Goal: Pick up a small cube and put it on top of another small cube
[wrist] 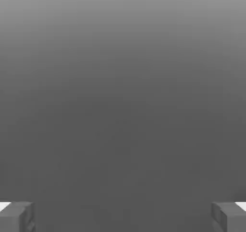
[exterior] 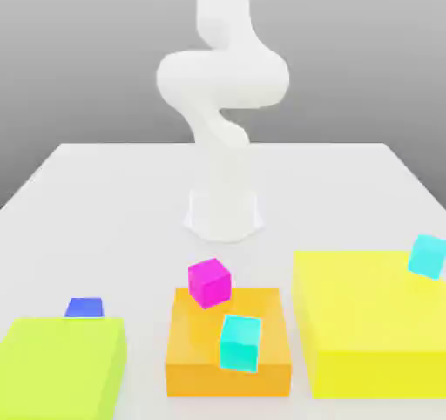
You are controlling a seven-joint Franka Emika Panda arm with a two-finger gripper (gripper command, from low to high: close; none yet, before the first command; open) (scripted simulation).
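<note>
Sitting behind the lime block (exterior: 61, 362), the small cube (exterior: 84, 308) rests on the table (exterior: 113, 209). The gripper (wrist: 123, 216) has its 2 fingers (wrist: 17, 216) spread wide apart.

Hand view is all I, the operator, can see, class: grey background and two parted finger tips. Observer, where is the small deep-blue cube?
Observer: The small deep-blue cube sits on the table, just behind the lime block at the exterior view's left.
Operator: What other cubes are near?
Observer: A cyan cube lies on the orange block.
Operator: Anything else there?
Observer: A magenta cube sits at that block's far edge.
</note>
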